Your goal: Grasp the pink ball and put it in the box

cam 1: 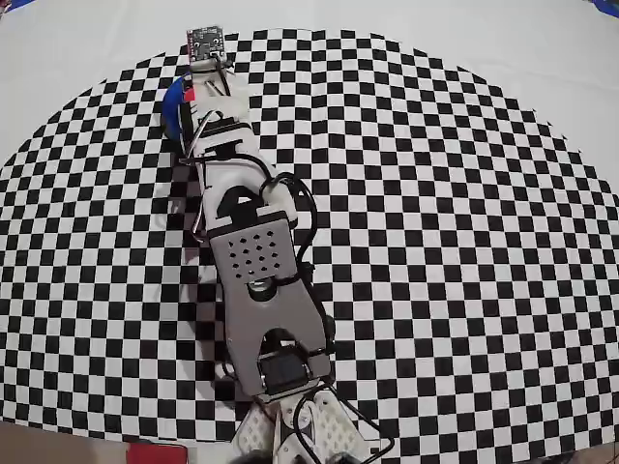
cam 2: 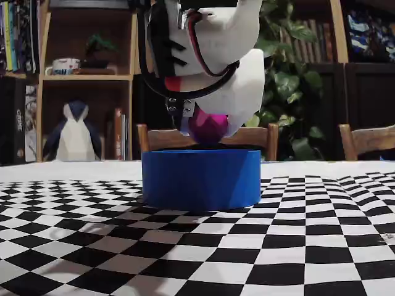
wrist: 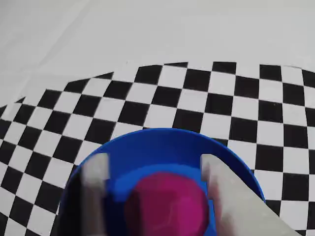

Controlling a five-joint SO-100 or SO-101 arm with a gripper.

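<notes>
You are at the drop step. In the wrist view the left finger (wrist: 96, 179), the ball (wrist: 167, 206) and the right finger stand in a row, and the gripper (wrist: 155, 172) is opening around the ball. The fixed view shows it just above the box (cam 2: 200, 179) rim, not yet inside. Next, you need only keep parting the fingers; judging by centring, it should fall in.

White printed arm (cam 1: 232, 184) with grey perforated plate (cam 1: 253, 249), black cables, and a red-marked wrist.
</notes>
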